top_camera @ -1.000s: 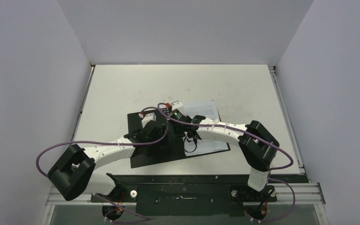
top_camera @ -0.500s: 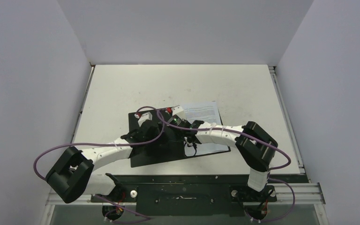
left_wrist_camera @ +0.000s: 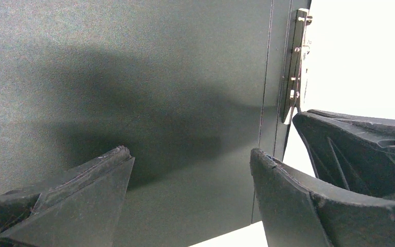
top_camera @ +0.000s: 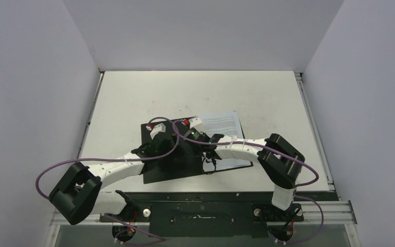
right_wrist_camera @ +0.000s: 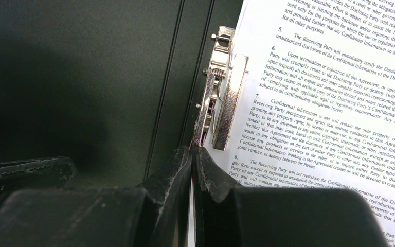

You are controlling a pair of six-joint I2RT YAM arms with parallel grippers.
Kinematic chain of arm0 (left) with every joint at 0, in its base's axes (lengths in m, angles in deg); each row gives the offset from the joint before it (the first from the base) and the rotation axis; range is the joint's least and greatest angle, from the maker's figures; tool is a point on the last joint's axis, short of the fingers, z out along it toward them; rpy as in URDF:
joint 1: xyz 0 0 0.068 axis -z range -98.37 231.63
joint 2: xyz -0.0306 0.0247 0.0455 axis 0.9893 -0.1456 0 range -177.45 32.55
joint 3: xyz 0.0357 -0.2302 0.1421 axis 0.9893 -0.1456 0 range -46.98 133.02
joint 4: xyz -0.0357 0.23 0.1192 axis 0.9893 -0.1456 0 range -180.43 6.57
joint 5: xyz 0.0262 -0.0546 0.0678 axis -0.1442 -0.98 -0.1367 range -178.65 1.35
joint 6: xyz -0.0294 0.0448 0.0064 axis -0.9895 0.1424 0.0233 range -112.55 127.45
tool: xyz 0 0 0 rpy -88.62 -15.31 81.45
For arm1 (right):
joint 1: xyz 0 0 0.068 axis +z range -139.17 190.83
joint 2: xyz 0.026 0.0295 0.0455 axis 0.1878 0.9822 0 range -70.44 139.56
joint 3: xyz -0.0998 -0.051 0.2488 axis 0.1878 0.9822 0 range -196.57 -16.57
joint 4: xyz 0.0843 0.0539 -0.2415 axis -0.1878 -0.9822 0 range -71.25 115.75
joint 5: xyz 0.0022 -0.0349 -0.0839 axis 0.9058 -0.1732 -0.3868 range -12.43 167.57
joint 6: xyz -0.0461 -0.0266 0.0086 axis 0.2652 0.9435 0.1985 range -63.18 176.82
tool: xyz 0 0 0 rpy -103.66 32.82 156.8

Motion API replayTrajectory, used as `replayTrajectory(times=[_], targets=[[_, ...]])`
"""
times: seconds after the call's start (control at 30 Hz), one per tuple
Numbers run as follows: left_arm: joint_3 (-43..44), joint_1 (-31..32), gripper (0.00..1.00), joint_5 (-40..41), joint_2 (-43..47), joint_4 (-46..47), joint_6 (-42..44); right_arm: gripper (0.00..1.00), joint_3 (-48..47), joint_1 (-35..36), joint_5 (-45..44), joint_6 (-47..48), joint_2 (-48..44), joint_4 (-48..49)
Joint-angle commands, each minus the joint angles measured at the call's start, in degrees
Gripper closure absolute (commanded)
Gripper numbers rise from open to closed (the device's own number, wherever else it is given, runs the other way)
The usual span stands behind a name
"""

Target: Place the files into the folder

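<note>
The folder [top_camera: 164, 167] lies open on the table, black inside up. The files [top_camera: 225, 122], white printed sheets, rest on its right half. In the right wrist view their left edge [right_wrist_camera: 339, 103] lies by the metal spine clip [right_wrist_camera: 221, 87]. My right gripper [right_wrist_camera: 193, 149] is shut, and its tips meet at the clip's near end. I cannot tell whether they pinch it. From above, this gripper [top_camera: 198, 135] is hidden under its wrist. My left gripper [left_wrist_camera: 190, 152] stands open just above the folder's bare left half [left_wrist_camera: 133, 77], left of the clip [left_wrist_camera: 294, 67]. Nothing is between its fingers.
The pale table [top_camera: 195, 92] is boxed in by grey walls on three sides. A metal rail [top_camera: 313, 134] runs along its right edge. Purple cables [top_camera: 82, 159] loop off both arms. The two wrists stand close together over the folder's spine.
The left gripper has barely moved over the folder's left half. The right wrist has barely moved. Neither gripper's jaws have changed.
</note>
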Motion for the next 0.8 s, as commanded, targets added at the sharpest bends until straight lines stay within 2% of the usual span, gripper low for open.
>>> replayTrajectory(times=[0.0,0.77], targets=[[-2.38,-0.52,0.15,-0.41,-0.39,-3.05,-0.54,0.95,4.04,-0.05,0.76,-0.88,4.59,-6.8],[-2.37,-0.67,0.16,0.69,1.29,-4.26,-0.15,0.95,5.38,0.5,1.6,-1.71,5.35,-5.91]])
